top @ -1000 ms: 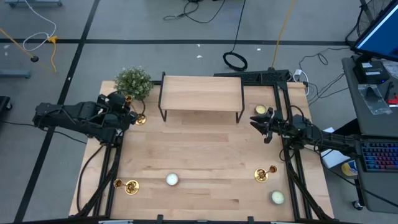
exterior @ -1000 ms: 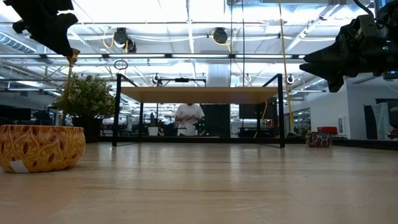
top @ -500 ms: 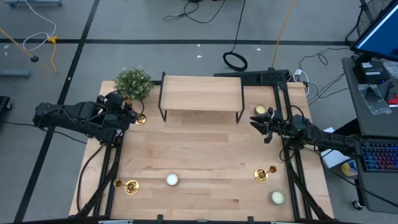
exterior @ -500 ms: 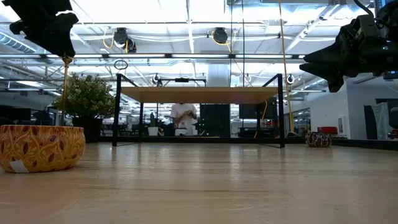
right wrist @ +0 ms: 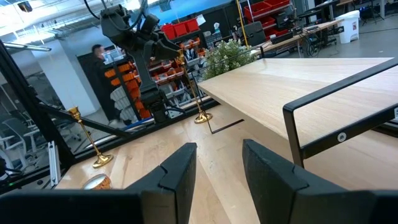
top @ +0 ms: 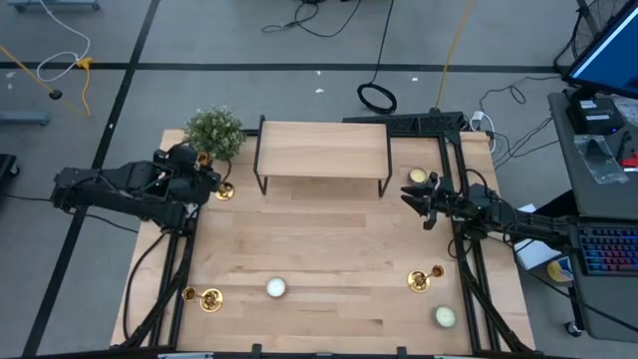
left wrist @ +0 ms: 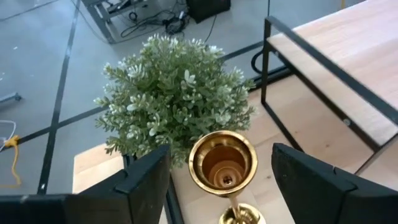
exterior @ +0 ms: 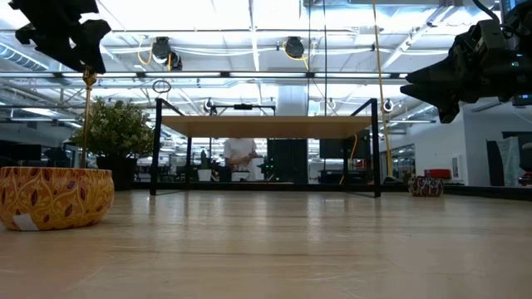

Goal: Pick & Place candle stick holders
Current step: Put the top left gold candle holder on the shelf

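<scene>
Your nearest candle stick holders stand at the table's front: one front left, one front right. Farther back, your left gripper hangs wide around the tall candlestick beside the plant. Your right gripper waits slightly parted, empty.

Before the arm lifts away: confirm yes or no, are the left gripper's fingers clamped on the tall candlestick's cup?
No: the left gripper stands open, its fingers clear on both sides of the tall candlestick.

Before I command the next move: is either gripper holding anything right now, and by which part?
Nothing is held. The left gripper is open, its fingers standing clear on either side of the tall candle stick holder's top cup. The right gripper hangs empty.
</scene>
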`<move>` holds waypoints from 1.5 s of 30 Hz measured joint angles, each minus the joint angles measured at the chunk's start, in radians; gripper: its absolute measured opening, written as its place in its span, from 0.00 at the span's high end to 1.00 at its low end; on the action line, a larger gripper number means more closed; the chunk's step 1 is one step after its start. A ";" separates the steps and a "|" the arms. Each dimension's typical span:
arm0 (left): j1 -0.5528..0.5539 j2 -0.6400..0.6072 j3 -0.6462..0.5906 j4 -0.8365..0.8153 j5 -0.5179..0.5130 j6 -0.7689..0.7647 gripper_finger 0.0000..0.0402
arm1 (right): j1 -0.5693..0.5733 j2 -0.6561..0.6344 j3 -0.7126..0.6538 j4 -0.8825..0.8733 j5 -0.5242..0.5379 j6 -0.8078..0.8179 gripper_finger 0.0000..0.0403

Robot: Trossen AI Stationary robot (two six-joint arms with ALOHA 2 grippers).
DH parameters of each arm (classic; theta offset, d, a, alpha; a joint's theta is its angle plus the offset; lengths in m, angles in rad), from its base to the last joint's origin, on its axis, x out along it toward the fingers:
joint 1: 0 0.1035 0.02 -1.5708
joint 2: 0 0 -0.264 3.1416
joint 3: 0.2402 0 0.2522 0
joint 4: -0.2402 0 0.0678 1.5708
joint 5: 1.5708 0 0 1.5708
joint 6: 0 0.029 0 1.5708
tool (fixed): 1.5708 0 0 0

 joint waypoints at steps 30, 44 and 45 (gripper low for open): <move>0.130 0.116 -0.001 0.002 0.050 0.023 0.74 | 0.000 0.000 0.000 0.000 0.000 0.000 0.69; 0.130 0.093 -0.001 0.109 0.037 0.041 0.75 | 0.000 0.000 0.000 0.000 0.000 0.000 0.69; 0.130 0.088 -0.001 0.133 0.034 0.053 0.74 | 0.000 0.000 0.000 0.000 0.000 0.000 0.69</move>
